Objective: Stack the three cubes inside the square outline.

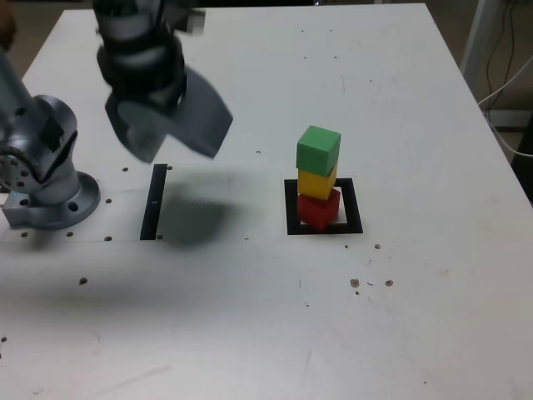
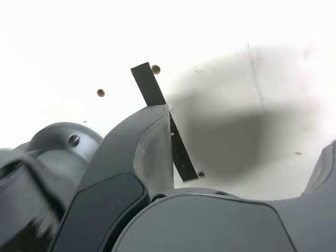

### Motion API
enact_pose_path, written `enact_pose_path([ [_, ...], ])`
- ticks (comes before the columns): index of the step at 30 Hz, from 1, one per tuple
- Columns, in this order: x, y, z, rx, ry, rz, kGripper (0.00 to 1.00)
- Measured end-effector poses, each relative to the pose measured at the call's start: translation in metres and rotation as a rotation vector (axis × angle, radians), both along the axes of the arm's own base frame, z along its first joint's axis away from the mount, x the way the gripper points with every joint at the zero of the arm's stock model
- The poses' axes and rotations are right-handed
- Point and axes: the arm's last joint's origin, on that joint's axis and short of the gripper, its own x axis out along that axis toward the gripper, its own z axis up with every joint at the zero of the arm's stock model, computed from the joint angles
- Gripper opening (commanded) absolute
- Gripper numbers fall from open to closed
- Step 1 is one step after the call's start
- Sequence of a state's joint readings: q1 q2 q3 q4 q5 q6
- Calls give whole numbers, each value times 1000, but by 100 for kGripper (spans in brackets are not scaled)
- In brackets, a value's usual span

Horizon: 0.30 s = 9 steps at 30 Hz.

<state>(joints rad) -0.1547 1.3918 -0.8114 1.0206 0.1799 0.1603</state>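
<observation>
No text, label, brand, number or sign can be read in either view (the arm's grey housings are blurred, and any marking there is too smeared to make out). The cubes' faces show plain colour only, and the bench (image 1: 416, 317) carries just unlettered black marks.

A lab bench: white table (image 1: 416, 317) with bolt holes, the arm's bolted metal base (image 1: 50, 200), loose cables (image 1: 508, 83).
</observation>
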Motion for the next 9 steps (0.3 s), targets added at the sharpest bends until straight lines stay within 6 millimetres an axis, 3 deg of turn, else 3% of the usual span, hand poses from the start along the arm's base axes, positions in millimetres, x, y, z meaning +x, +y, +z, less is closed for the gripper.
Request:
enact_pose_path([
  [5, -11, 1, -45, -27, 93, 67, 99],
  [9, -14, 2, -53, -22, 123, 106, 99],
])
